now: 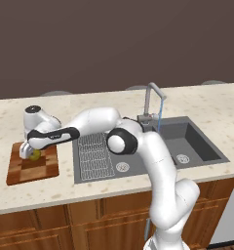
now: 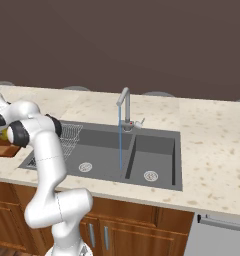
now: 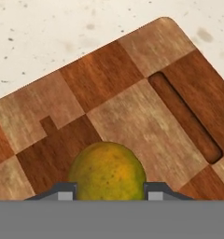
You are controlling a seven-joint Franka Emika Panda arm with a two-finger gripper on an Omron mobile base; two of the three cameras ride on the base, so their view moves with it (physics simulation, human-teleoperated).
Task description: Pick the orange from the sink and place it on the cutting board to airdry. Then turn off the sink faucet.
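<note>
While the orange [image 3: 107, 170] sits between the two finger tips of the pincer [image 3: 107, 192], each tip flanks one side of the fruit, so the pincer looks closed on it. Directly beneath the pincer lies the cutting board [image 3: 132, 121]; whether the fruit touches the wood, I cannot tell. Off to the arm's side, water runs from the sink faucet [image 1: 152, 100] into the sink [image 1: 197, 146].

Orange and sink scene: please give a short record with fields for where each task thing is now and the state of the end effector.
orange: between the two fingertips, over the cutting board
cutting board: on the counter, left of the sink
end effector: shut on the orange, over the board
sink: no fruit visible in either basin
sink faucet: water running, a blue stream falls into the basin
done: orange brought to the board
left: release, then turn off the faucet
</note>
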